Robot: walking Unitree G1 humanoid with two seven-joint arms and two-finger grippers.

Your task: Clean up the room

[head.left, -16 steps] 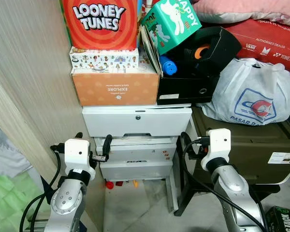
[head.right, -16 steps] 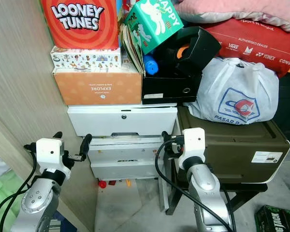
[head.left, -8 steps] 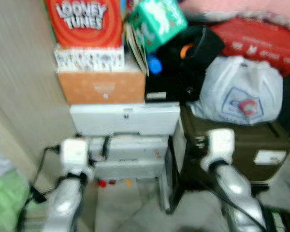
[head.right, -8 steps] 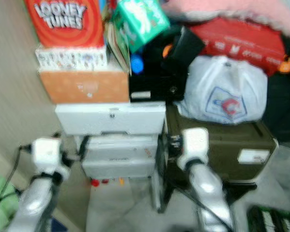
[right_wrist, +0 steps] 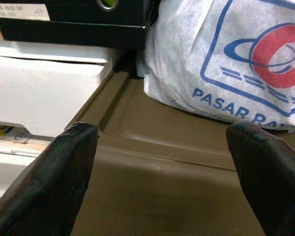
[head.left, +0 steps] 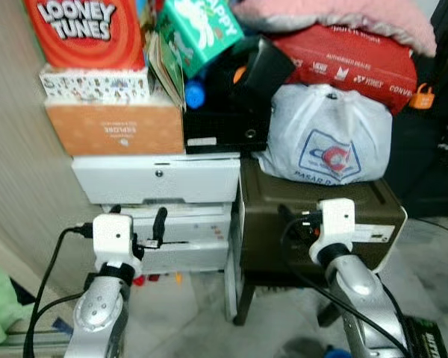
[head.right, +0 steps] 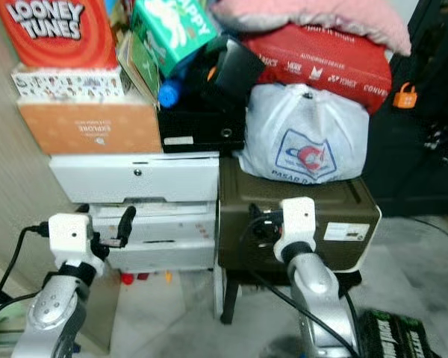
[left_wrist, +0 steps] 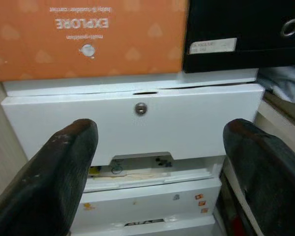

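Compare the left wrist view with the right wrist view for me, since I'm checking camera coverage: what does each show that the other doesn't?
Left wrist alone: the orange box marked EXPLORE, the top drawer's lock and the lower drawers.

Right wrist alone: the white plastic bag printed PASAR, sitting on the brown storage bin.

Both: the black box on the white drawer unit, framed by that arm's own open black fingers.
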